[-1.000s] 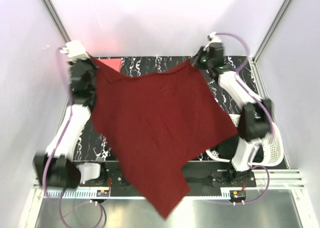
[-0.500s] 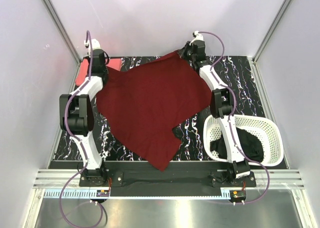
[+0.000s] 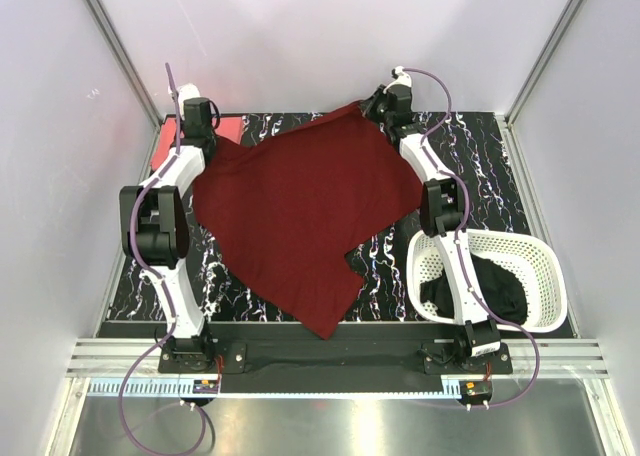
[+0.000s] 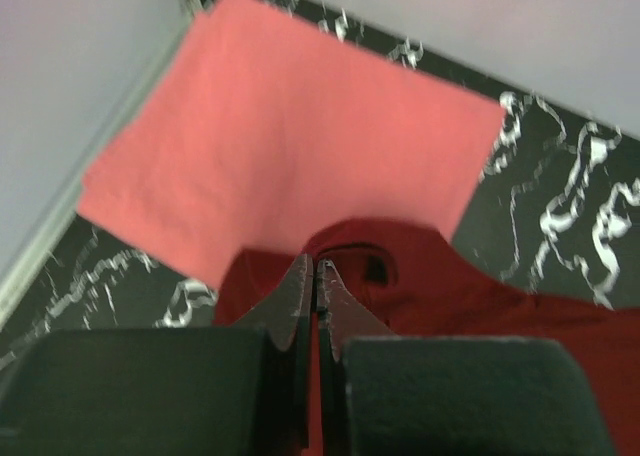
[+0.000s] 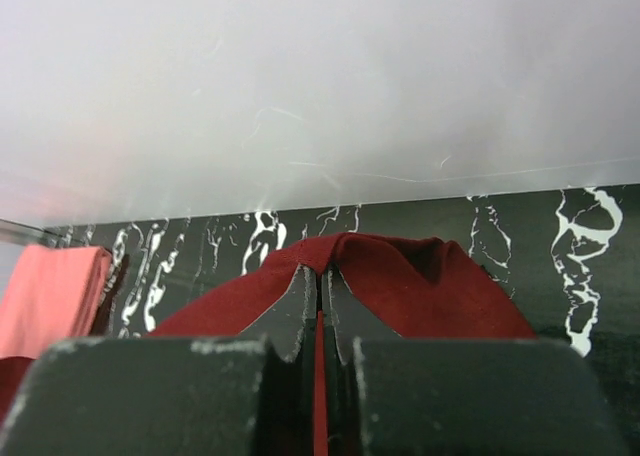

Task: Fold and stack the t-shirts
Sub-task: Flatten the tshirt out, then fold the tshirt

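Dark maroon red cloth t-shirt, aloft a second ago, now lies spread on the black marbled surface behind both hands, left hand and right hand each still clamped shut on a far corner, so folding can likely begin.

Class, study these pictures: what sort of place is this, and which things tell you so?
Most likely a robot lab test cell, not a home. Plain white panels on metal posts box in a table, and a cabled left arm and right arm bolted at its edge hold a maroon shirt.
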You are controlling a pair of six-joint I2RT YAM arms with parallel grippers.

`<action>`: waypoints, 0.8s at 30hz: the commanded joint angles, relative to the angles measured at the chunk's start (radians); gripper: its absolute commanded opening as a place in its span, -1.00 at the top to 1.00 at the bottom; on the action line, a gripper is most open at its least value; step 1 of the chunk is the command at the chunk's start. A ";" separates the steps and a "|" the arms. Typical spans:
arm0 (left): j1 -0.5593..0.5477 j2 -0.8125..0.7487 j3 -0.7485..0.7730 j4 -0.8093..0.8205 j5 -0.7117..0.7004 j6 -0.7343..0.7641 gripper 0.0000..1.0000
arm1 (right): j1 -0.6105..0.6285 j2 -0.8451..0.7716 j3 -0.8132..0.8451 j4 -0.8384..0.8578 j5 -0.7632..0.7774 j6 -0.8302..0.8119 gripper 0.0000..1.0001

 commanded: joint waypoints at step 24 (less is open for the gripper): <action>-0.184 -0.584 -0.374 -0.353 0.184 -0.319 1.00 | -0.121 -0.171 -0.019 -0.290 -0.210 0.222 0.92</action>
